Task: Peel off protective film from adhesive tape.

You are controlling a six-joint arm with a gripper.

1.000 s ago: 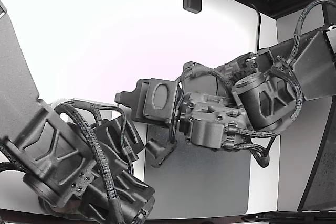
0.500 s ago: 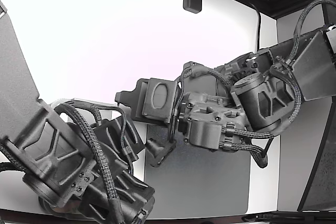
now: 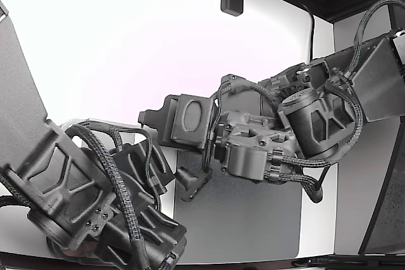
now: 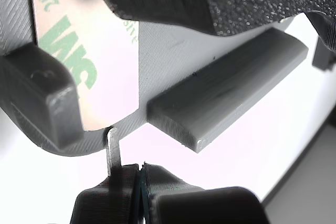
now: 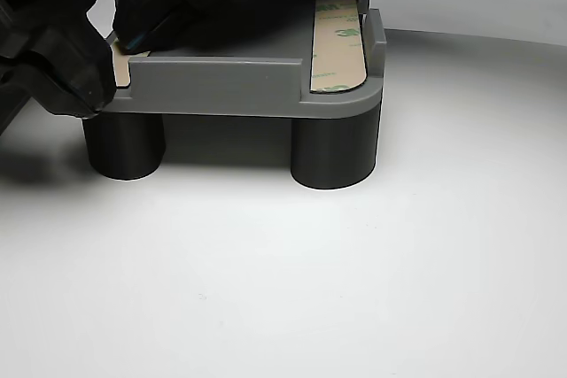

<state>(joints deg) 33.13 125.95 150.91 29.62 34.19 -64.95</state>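
Note:
The adhesive tape strip [image 4: 89,61] with its pale film printed in green lies on a grey fixture plate [image 4: 168,56]. In the wrist view my gripper [image 4: 139,174] has its jaws pressed together. A thin metal blade [image 4: 113,148] sticks up from it and touches the film's rounded end at the plate's edge. In the other view the same kind of strip [image 5: 339,42] lies along the plate's [image 5: 221,86] right side. A second strip's end [image 5: 121,66] shows under black arm parts [image 5: 53,42]. In the exterior view the small black gripper tip [image 3: 193,183] hangs between the two arms.
The plate stands on black round legs [image 5: 335,148] on a white table [image 5: 310,289]. A raised grey bar [image 4: 231,85] and a black clip [image 4: 39,95] sit beside the strip. A dark mat [image 3: 253,219] lies under the arms, and a second large arm [image 3: 76,194] fills the exterior view's lower left.
In the exterior view the arm on the right has crept slightly left and down. The other arm has not moved.

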